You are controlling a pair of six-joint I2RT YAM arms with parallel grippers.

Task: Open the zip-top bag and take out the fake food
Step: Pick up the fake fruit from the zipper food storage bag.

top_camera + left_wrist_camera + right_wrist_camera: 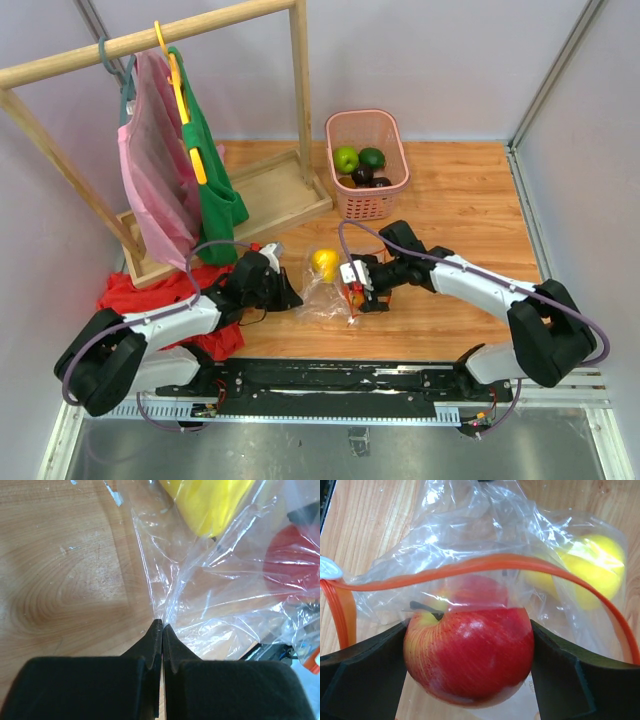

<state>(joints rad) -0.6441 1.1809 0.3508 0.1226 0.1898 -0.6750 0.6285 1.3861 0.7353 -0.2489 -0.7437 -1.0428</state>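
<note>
While the red apple [470, 655] is held at the mouth of the zip-top bag [470, 545]: right jaws are clamped wide around it.
Left jaws: shut on the bag's plastic, opposite the mouth.
Inside the bag: a yellow fruit [592, 570] is seen.
Risk: the zip strip [470, 565] could be snagged and the bag dragged, should that pinch slip.
Room: bare desk [470, 200] right of the bag; pink basket [370, 205] beyond it.
</note>
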